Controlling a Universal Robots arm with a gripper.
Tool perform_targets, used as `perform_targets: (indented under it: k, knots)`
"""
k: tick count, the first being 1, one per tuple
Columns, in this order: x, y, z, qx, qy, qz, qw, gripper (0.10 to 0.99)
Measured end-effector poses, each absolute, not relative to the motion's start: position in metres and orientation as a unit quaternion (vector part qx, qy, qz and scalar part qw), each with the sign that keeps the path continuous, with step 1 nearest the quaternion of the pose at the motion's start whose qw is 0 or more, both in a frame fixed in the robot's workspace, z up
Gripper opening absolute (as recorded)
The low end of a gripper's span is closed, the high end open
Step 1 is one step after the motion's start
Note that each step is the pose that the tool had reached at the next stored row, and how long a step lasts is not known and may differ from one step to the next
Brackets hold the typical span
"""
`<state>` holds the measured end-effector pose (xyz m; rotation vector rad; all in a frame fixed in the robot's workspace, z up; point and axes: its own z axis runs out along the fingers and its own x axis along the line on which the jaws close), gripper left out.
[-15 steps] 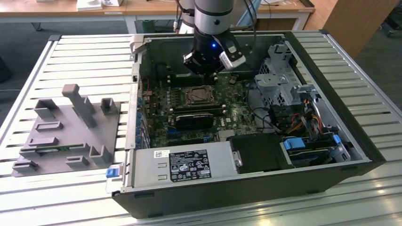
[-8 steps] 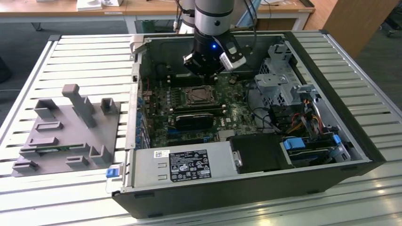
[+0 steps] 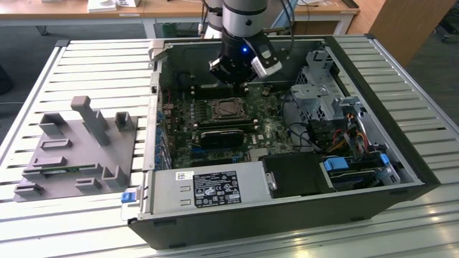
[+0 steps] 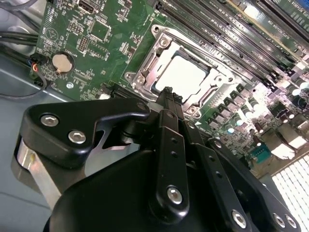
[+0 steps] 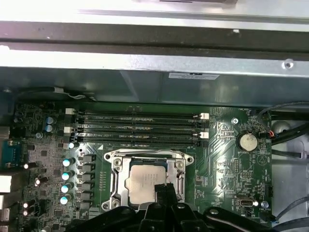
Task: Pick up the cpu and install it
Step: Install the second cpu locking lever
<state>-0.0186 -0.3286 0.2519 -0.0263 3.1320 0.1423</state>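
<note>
Cpu (image 5: 145,182): sitting flat in the motherboard socket (image 4: 145,63), silver top showing in both wrist views.
Claw (image 4: 168,95): hovering just above the cpu, fingers pressed together, clenched on nothing.
Arm (image 3: 242,32): reaching down into the open computer case (image 3: 401,161) in the exterior view.
Memory slots (image 5: 137,128): lying just beside the socket.
Coin battery (image 5: 247,141): sitting on the motherboard, apart from the socket.
Grey fixture (image 3: 79,150): resting on the slatted worktop (image 3: 93,59), toward the exterior view's left.
</note>
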Motion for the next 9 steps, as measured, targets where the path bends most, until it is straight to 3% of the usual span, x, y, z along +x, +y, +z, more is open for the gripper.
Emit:
perform_targets:
  k: [9]
  knots:
    - [-0.019,-0.329,0.265,-0.008,0.999,0.045,0.003,0.106]
